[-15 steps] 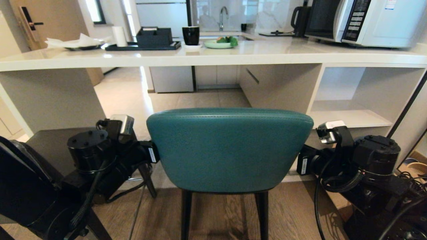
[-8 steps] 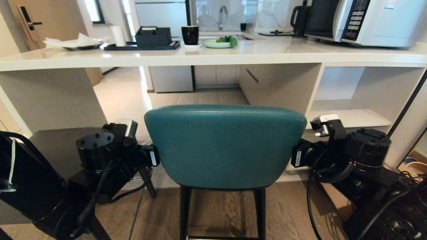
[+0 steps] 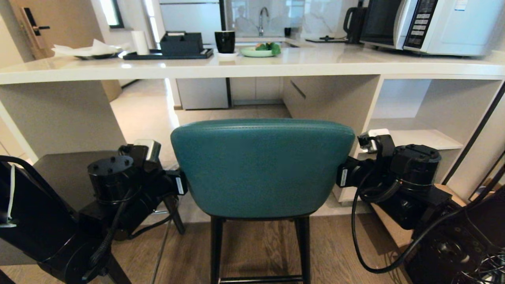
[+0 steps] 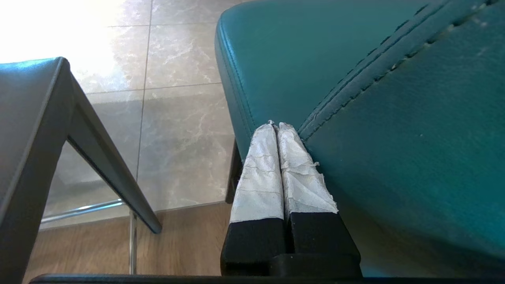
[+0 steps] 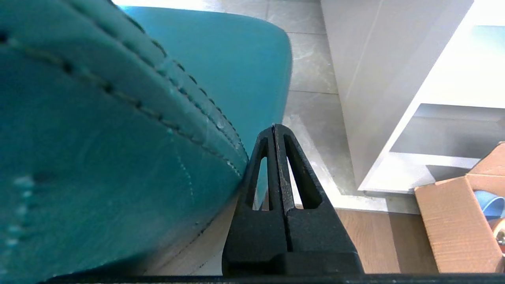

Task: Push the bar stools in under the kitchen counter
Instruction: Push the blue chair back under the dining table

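A: What is sitting around the teal stool (image 3: 262, 167)?

B: The grey stool (image 3: 67, 173) is standing just left of it, a cardboard box (image 5: 457, 221) lying at right. The kitchen counter (image 3: 252, 65) is stretching ahead, its opening unblocked.

A: And the grippers?

B: The left gripper (image 4: 276, 128) and right gripper (image 5: 275, 128), both pinched together, are pressing against the backrest's two side edges, holding nothing.
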`<state>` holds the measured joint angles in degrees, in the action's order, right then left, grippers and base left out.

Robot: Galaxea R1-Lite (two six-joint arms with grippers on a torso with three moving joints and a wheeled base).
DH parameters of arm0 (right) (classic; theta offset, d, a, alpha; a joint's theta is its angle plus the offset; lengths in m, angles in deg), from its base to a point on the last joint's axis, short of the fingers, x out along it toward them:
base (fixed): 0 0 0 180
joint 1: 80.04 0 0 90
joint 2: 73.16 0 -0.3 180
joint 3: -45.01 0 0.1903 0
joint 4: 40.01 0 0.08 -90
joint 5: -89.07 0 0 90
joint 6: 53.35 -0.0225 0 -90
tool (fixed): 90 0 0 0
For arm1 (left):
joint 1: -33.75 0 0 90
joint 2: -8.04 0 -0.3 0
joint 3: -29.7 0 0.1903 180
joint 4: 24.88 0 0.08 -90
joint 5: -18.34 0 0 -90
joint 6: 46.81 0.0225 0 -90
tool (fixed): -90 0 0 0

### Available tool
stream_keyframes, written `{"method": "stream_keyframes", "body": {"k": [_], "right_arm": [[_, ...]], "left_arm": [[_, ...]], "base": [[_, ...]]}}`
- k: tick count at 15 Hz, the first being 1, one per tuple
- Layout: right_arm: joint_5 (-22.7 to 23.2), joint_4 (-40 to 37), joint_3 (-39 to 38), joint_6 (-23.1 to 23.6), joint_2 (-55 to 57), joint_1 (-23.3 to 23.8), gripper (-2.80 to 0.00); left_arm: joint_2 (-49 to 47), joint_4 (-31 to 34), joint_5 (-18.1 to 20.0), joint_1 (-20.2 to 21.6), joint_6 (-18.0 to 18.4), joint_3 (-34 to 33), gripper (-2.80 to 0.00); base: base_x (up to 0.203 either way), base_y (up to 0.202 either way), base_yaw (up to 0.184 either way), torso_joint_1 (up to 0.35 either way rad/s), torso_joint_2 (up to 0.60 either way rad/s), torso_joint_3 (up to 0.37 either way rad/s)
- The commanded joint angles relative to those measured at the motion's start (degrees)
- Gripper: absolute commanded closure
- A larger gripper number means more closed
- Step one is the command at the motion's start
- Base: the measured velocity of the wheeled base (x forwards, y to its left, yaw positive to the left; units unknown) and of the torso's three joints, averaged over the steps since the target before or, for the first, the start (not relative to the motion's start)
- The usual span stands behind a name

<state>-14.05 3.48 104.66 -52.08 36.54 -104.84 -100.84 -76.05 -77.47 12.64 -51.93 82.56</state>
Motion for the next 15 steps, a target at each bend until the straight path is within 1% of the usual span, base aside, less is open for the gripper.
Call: {"method": "stream_keyframes", "body": {"k": [1,4,7,10,14,15], "right_arm": [[-0.15,0.02,1.73,0.38,2.23,0.09,0.00],[-0.20,-0.06,5.87,2.53,4.88,0.77,0.00],[-0.20,0.11,4.90,2.60,4.48,0.94,0.00],[-0.15,0.39,3.09,2.51,3.32,0.97,0.00],[-0.07,0.41,3.64,2.57,3.81,1.42,0.00],[0.02,0.41,3.70,2.51,4.11,1.50,0.00]], "left_arm": [[0.15,-0.62,0.19,-0.03,-0.07,0.30,0.00],[-0.12,-0.62,0.10,0.19,-0.07,0.82,0.00],[-1.56,-0.48,-0.06,0.37,-0.07,2.84,0.00],[-3.49,0.69,-0.16,0.67,0.02,6.68,0.00],[-6.50,3.60,-0.20,1.39,0.02,13.41,0.00],[-6.94,5.24,-0.20,1.48,0.03,15.19,0.00]], "base": [[0.000,0.000,0.000,0.000,0.00,0.000],[0.000,0.000,0.000,0.000,0.00,0.000],[0.000,0.000,0.000,0.000,0.00,0.000],[0.000,0.000,0.000,0.000,0.00,0.000],[0.000,0.000,0.000,0.000,0.00,0.000],[0.000,0.000,0.000,0.000,0.00,0.000]]}}
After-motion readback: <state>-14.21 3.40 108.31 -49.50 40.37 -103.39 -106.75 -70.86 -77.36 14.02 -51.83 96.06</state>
